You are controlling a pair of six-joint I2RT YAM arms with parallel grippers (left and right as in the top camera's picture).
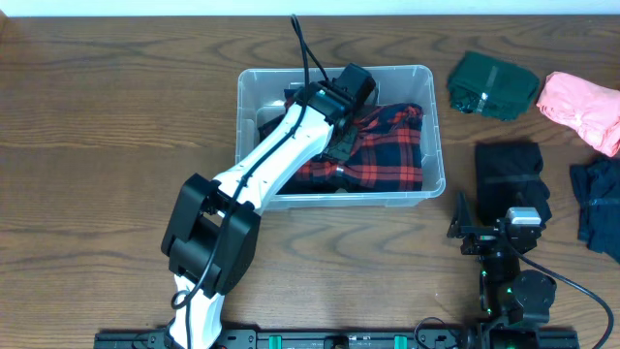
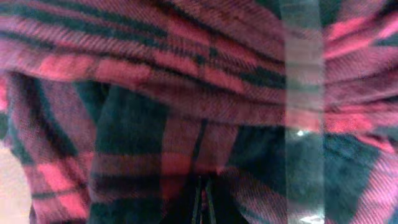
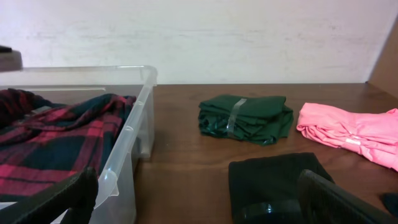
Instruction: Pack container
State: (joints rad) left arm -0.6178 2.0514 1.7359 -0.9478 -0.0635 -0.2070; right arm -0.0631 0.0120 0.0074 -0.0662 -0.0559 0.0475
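Observation:
The container [image 1: 339,73] is a clear plastic bin at the middle back of the table; its corner also shows in the right wrist view [image 3: 134,134]. A red and dark plaid garment [image 1: 387,155] lies inside it. My left gripper [image 1: 339,145] reaches down into the bin onto this garment. In the left wrist view the plaid cloth [image 2: 186,93] fills the frame, and the fingertips [image 2: 203,199] sit close together, pinching it. My right gripper [image 1: 499,221] is open and empty, low over the table to the right of the bin, its fingers [image 3: 199,205] spread wide.
To the right of the bin lie a folded dark green garment [image 1: 492,85] [image 3: 245,118], a pink garment [image 1: 581,109] [image 3: 354,130], a black folded garment [image 1: 509,170] [image 3: 280,180] just ahead of my right gripper, and a navy garment [image 1: 603,208] at the right edge.

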